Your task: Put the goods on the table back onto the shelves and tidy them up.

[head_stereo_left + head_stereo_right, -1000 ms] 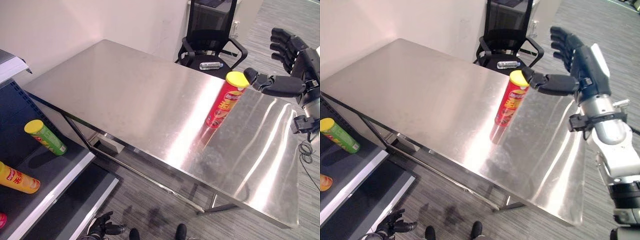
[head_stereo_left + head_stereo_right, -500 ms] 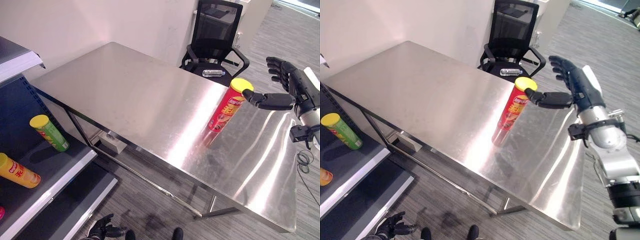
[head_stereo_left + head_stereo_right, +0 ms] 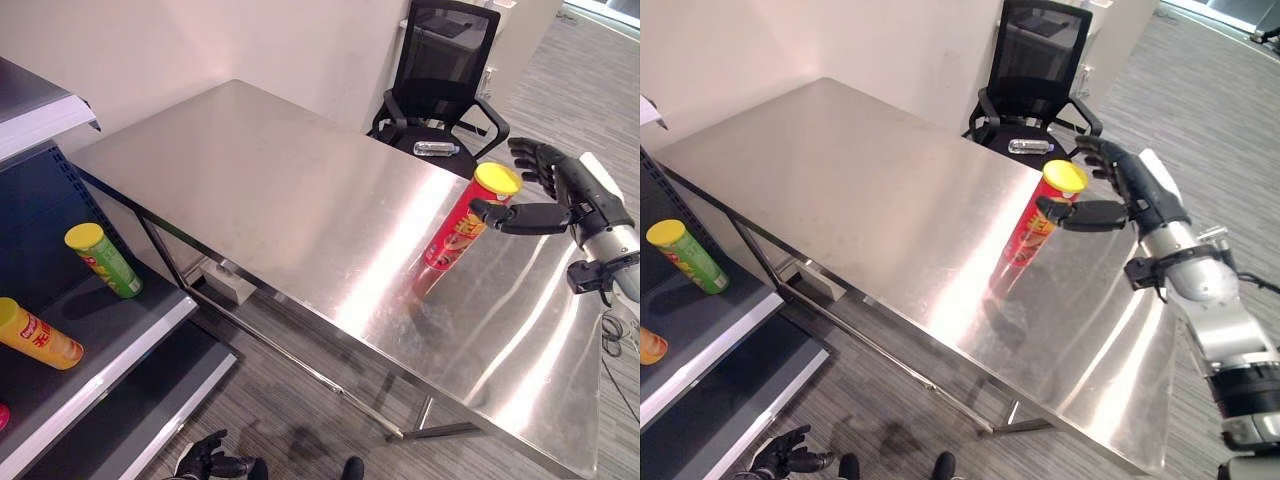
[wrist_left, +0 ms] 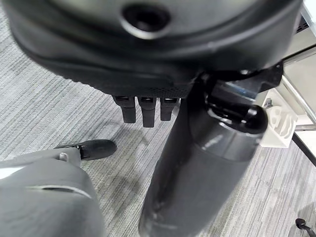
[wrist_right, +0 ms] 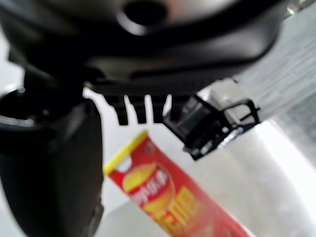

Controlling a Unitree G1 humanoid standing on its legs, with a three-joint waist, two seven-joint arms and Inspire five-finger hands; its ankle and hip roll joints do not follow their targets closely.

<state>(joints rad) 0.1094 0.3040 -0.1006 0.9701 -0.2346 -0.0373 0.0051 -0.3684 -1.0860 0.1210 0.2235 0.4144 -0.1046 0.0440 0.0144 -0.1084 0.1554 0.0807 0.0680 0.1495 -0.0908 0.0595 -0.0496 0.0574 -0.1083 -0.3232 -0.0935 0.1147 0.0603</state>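
The tall red crisp can with the yellow lid (image 3: 468, 219) stands upright on the shiny steel table (image 3: 270, 200), toward its right end. The robot's right hand (image 3: 562, 190) is up at the lid, fingers spread, thumb tip right by the can's top, not gripping it. On the dark shelf (image 3: 95, 330) to the left stand a green can (image 3: 102, 260) and an orange can (image 3: 38, 334). The left hand (image 3: 205, 460) hangs low by the floor, fingers spread open, holding nothing.

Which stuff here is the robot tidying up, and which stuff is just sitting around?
For the job:
- tall red crisp can with yellow lid, upright on the steel table
- open right hand beside that can
- green can and orange can, standing on the shelf

Just sitting around:
- black office chair
- clear bottle on its seat
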